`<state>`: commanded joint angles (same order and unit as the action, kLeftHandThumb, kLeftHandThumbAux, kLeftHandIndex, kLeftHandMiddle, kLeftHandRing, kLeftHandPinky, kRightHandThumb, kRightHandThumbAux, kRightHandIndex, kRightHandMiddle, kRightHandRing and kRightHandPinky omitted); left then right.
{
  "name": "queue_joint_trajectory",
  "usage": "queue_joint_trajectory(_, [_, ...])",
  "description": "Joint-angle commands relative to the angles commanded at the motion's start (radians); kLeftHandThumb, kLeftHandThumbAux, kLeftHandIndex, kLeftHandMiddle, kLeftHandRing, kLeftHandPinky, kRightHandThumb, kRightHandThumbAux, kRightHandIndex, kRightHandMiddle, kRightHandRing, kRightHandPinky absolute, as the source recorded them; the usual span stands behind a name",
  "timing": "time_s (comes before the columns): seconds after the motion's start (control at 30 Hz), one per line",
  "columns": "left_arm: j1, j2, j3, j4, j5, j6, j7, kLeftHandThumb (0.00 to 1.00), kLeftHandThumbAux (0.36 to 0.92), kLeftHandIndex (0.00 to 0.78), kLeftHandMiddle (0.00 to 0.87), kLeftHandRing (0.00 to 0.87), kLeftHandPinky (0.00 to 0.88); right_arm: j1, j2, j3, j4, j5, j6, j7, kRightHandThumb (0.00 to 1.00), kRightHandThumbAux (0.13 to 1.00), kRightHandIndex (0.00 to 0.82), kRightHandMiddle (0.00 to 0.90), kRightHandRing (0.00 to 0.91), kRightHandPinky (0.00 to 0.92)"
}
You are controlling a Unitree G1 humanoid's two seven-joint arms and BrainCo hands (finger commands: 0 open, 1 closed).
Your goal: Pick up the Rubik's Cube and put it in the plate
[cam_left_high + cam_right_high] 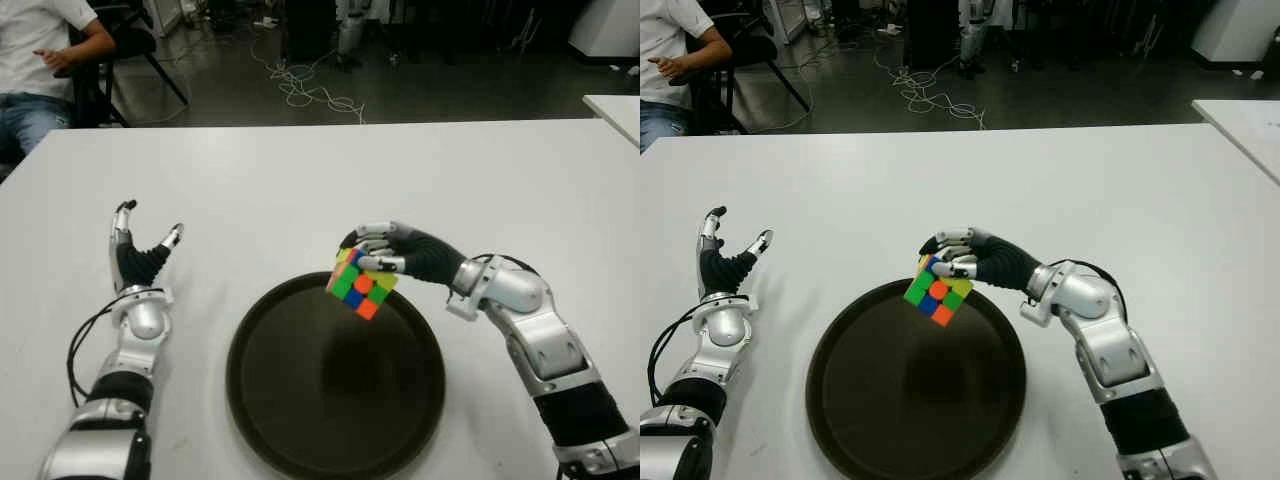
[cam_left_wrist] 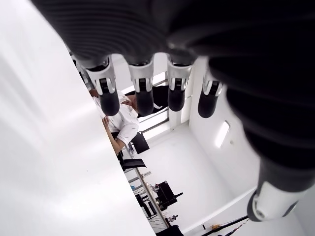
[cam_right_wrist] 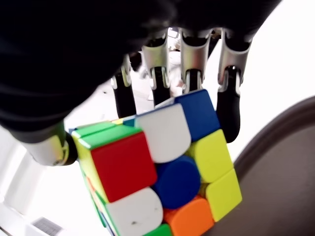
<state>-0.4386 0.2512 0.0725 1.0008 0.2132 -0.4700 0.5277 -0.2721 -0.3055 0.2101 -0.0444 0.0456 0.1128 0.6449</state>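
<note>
Fig. legend, scene seen from the robot's side of the table. R hand (image 1: pixel 385 255) holds the Rubik's Cube (image 1: pixel 361 283) in the air: fingers (image 3: pixel 229 105) curled over the top of it, thumb on the opposite side, so the hand is closed on the cube w/ no slack visible in the R wrist view. The cube hangs tilted, one corner pointing down, just below and slightly toward the robot from the fingertips.

Key relation: the cube sits above the far rim of the plate (image 1: pixel 270 420), near that rim's R part, not over the centre. It looks clear of the plate surface, though whether the lowest corner touches can't be told for sure. Plate centre lies nearer the robot and a bit to its L from the cube, so the coming move, in my judgement, is a short carry inward and down, then release. A cube has no long axis; its tilt means it may roll onto a face when let go.

Container: the plate is dark, round, shallow-rimmed, w/ nothing lying in it.

L hand (image 1: pixel 140 255) idle, well apart on the plate's L side above the white table (image 1: pixel 300 180), fingers spread, holding nothing.

A person (image 1: pixel 45 50) sits beyond the far L corner.
</note>
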Motion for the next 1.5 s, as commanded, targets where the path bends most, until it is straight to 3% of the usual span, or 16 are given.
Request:
queue_joint_trajectory(0.27, [0.000,0.001,-0.005,-0.007,0.011,0.018,0.014,0.073,0.639,0.000,0.014,0.033,0.067,0.007,0.015,0.020,-0.006,-0.059,-0.027,-0.056,0.712,0.713,0.440,0.807,0.814,0.807])
queue_joint_trajectory(0.33, [0.001,0.001,-0.007,-0.008,0.015,0.020,0.018,0.074,0.642,0.000,0.017,0.033,0.060,0.006,0.020,0.021,0.003,-0.058,-0.049,-0.060,0.707,0.716,0.436,0.760,0.778,0.780])
queue_joint_trajectory(0.4, [0.001,0.001,-0.009,-0.008,0.018,0.023,0.022,0.076,0.645,0.000,0.020,0.032,0.055,0.005,0.027,0.019,0.018,-0.050,-0.083,-0.061,0.698,0.720,0.432,0.668,0.700,0.707])
queue_joint_trajectory(0.43, [0.000,0.001,-0.009,-0.009,0.019,0.025,0.023,0.077,0.646,0.000,0.024,0.036,0.068,0.004,0.031,0.017,0.025,-0.046,-0.100,-0.061,0.686,0.726,0.423,0.561,0.586,0.575])
queue_joint_trajectory(0.47, [0.000,0.001,-0.009,-0.010,0.019,0.027,0.024,0.077,0.646,0.000,0.025,0.038,0.073,0.004,0.036,0.015,0.037,-0.040,-0.131,-0.059,0.682,0.728,0.419,0.523,0.545,0.527])
queue_joint_trajectory(0.5, [0.000,0.001,-0.009,-0.011,0.019,0.029,0.025,0.079,0.648,0.000,0.022,0.034,0.067,0.003,0.039,0.014,0.047,-0.036,-0.153,-0.057,0.446,0.714,0.325,0.416,0.432,0.414])
queue_joint_trajectory(0.53, [-0.001,0.001,-0.010,-0.011,0.019,0.030,0.025,0.080,0.648,0.000,0.020,0.032,0.064,0.002,0.042,0.013,0.058,-0.032,-0.178,-0.053,0.285,0.708,0.263,0.348,0.360,0.341])
queue_joint_trajectory(0.63, [-0.001,0.002,-0.010,-0.010,0.018,0.031,0.025,0.083,0.652,0.000,0.010,0.024,0.063,-0.007,0.047,0.011,0.090,-0.004,-0.222,-0.025,0.093,0.670,0.144,0.204,0.209,0.193])
queue_joint_trajectory(0.77, [-0.001,0.003,-0.011,-0.008,0.017,0.029,0.024,0.088,0.658,0.000,0.004,0.027,0.080,-0.024,0.044,0.006,0.117,0.030,-0.245,0.015,0.019,0.624,0.063,0.086,0.089,0.089])
queue_joint_trajectory(1.17, [0.000,0.003,-0.010,-0.013,0.010,0.037,0.014,0.074,0.634,0.000,0.035,0.061,0.107,-0.022,0.041,-0.007,0.118,0.069,-0.257,0.052,0.000,0.574,0.005,0.004,0.003,0.008])
queue_joint_trajectory(1.33, [0.000,-0.001,-0.004,-0.013,-0.002,0.032,0.006,0.074,0.634,0.000,0.032,0.046,0.067,-0.027,0.051,-0.014,0.130,0.097,-0.250,0.064,0.000,0.576,0.004,0.000,0.000,0.000])
queue_joint_trajectory(1.43, [0.001,-0.001,-0.004,-0.013,-0.004,0.030,0.004,0.073,0.639,0.000,0.022,0.036,0.058,-0.036,0.058,-0.015,0.152,0.106,-0.247,0.069,0.000,0.584,0.011,0.001,0.000,0.000])
queue_joint_trajectory(1.5, [0.002,-0.002,-0.004,-0.015,-0.004,0.028,0.003,0.069,0.637,0.000,0.017,0.030,0.056,-0.053,0.076,-0.013,0.236,0.099,-0.273,0.070,0.000,0.591,0.025,0.017,0.006,0.000])
